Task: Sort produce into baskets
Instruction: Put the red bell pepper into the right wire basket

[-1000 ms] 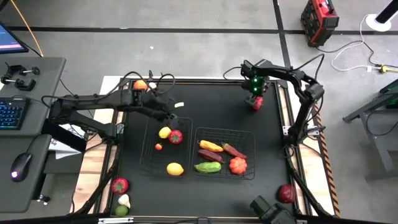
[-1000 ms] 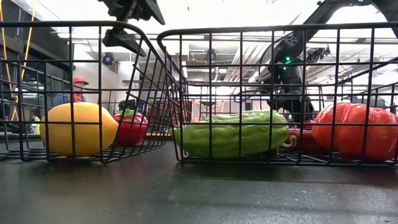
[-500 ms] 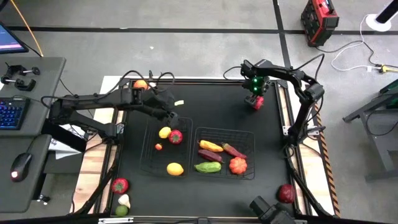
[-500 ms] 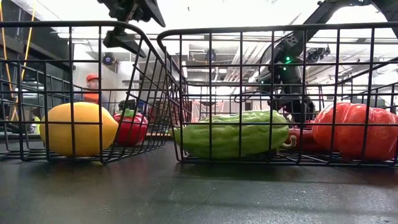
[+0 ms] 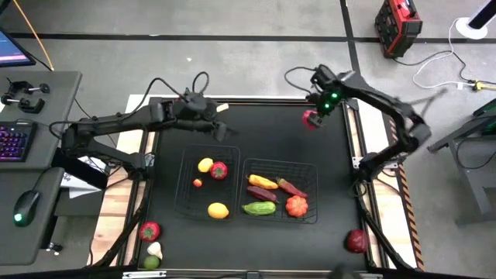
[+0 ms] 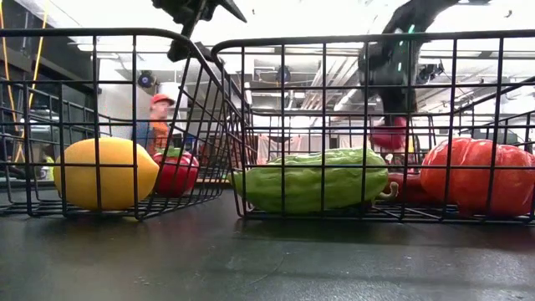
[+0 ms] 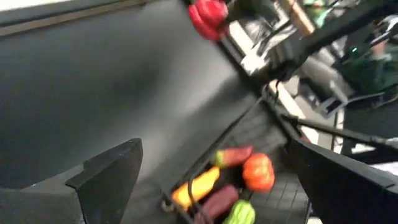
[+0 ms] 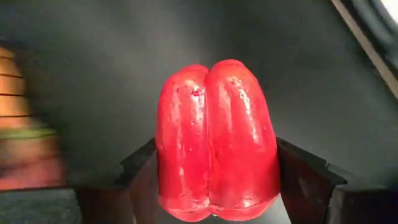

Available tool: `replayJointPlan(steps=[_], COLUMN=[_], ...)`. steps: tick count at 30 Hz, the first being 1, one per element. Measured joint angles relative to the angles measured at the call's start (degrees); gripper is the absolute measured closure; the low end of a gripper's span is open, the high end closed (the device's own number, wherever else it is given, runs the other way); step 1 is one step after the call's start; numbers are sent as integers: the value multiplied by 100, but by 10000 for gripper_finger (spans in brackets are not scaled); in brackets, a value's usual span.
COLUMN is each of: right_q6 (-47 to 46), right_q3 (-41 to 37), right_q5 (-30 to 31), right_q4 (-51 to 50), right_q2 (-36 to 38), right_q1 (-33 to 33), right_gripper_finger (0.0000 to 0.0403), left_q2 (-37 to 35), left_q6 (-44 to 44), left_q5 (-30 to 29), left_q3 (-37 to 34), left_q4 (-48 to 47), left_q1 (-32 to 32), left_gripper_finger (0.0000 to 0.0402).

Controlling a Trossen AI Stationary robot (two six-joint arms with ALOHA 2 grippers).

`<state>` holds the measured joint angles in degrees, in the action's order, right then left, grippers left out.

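A grey floor [image 5: 232, 54] surrounds the black counter [image 5: 263, 132], crossed by dark tape lines. On one side stands a grey desk [image 5: 39, 155] carrying a lit keyboard [image 5: 14, 143] and a mouse [image 5: 23, 208]. A red and black case [image 5: 397, 25] sits on the floor beyond the far edge, with a white cable [image 5: 438, 66] trailing near it. In the low view a person in an orange cap [image 6: 159, 117] stands in what may be a workshop, under bright ceiling light.

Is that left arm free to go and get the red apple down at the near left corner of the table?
Probably yes. The left gripper is open and empty, and the red apple lies in the open outside the left basket, with nothing over it.
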<state>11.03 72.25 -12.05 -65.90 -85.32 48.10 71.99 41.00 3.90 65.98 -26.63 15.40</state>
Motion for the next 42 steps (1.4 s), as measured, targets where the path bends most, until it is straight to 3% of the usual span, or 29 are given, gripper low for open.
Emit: replayJointPlan(steps=[4,8,14,19,23,28,31,35,42], right_q6=[-379,-923,-2575,-4403,-5862,-6468,-6463,-6600,-6547], right_q3=[1,2,2,2,2,2,4,4,4], right_q5=[-999,-1217,-776,167,1061,1919,1869,1366,1017], right_q4=[0,55,465,1039,1615,2147,2173,2030,1663], right_q2=[855,1365,1440,1402,1403,1379,1304,1070,244], right_q1=[-746,-2081,-4156,-5275,-5814,-6231,-6360,-6489,-6656], right_gripper_finger=[162,159,141,122,117,115,115,114,100], left_q2=[0,0,0,-45,-295,-766,-1055,-1321,-1442], left_q6=[-186,-217,-219,-513,-816,-1120,-1079,-1064,-754], left_q5=[-5,0,192,1016,1585,1637,1378,860,-68], left_q3=[0,0,0,0,0,0,0,0,0], left_q4=[252,254,269,273,157,-169,-348,-408,-391], left_q1=[123,224,234,234,110,-242,-526,-935,-1438], left_gripper_finger=[6,6,6,6,6,6,6,6,6])
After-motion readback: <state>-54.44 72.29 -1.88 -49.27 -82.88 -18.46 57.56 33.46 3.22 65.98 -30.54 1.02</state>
